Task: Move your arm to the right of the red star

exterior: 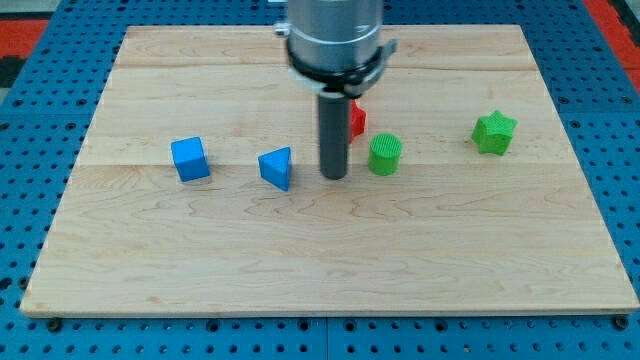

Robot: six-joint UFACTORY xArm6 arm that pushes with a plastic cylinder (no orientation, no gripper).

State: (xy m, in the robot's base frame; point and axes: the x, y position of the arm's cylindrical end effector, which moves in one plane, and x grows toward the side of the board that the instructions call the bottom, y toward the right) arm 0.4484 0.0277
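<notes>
1. My tip [334, 176]: lower end of a straight dark rod, resting on the wooden board [300, 280] near its middle. No jaws to open or close; it holds nothing and touches no block. The rod rises into a grey metal arm housing [335, 35] at the view's top.

2. Red star [356, 118]: just behind the rod, toward the view's top and slightly to the view's right of my tip. Only a small red part shows past the rod's edge; the rest is hidden, so its shape cannot be made out here. Whether rod and block touch cannot be told.

3. Green cylinder [385, 154]: just beside my tip on the view's right, standing upright, apart from the rod by a narrow gap, below the red block in the view.

4. Blue triangular block [276, 167]: near my tip on the view's left, apart from it.

5. Blue cube [190, 159]: farther to the view's left, beyond the triangular block, well apart from my tip.

6. Green star [494, 132]: well apart on the view's right, slightly higher in the view than my tip.

7. Blue pegboard surface [30, 60]: surrounds the board on all sides.
</notes>
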